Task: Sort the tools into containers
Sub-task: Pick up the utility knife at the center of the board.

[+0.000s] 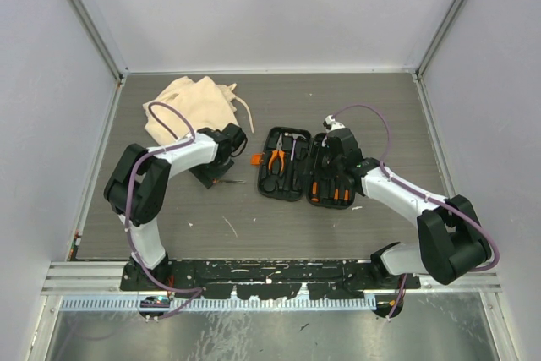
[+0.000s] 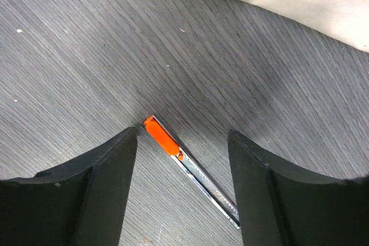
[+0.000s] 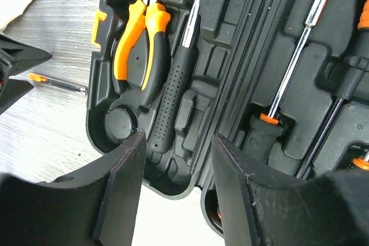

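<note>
Left jaws apart | orange-tipped tool (image 2: pixel 173 149) between them on table (image 2: pixel 86 56)

overhead wide, wrists close, tool case (image 1: pixel 281 189) shared

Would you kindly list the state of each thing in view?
Case: open, lying flat.
Pliers: in the case.
Hammer: in the case.
Screwdriver: in the case.
Loose tool: on the table, ungripped.
Bag: crumpled on the table.
Left hand: open, straddling the loose tool.
Right hand: open, empty.
</note>
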Tool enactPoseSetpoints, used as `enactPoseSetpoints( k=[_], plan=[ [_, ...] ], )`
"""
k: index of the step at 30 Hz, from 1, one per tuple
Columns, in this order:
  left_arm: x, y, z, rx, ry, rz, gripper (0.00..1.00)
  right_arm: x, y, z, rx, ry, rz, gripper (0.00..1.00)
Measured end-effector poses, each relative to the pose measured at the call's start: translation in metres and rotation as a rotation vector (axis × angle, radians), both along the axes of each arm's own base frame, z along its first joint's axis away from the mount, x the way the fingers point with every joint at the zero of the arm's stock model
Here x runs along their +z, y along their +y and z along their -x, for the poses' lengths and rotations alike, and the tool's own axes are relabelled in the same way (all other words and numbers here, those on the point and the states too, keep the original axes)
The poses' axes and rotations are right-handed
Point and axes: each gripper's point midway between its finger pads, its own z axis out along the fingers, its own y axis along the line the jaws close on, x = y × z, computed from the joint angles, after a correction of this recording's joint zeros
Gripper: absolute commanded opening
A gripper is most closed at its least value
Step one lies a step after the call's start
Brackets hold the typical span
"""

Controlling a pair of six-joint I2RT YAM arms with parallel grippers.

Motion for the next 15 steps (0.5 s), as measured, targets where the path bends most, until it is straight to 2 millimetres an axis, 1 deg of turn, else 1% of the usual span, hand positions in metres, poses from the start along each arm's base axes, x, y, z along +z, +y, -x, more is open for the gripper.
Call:
enactPoseSetpoints(
  k=[7,9,15],
  plan=[
    [-0.0009,-0.0011,-0.0043,0.002,-0.022,0.004,0.31,-0.0011,-0.0002,0.0009,-0.001,0.005,-0.001,0.54],
    [-0.0007,-0.0007,-0.005,-0.003,-0.024,0.001,0.22,-0.0011,-0.0001,0.0009,-0.002,0.005,-0.002,0.54],
    [0.0,0.0029,-0.0046,-0.04,-0.014,-0.028,0.06,-0.0009,0.0002,0.001,-0.004,0.007,-0.005,0.54]
  ],
)
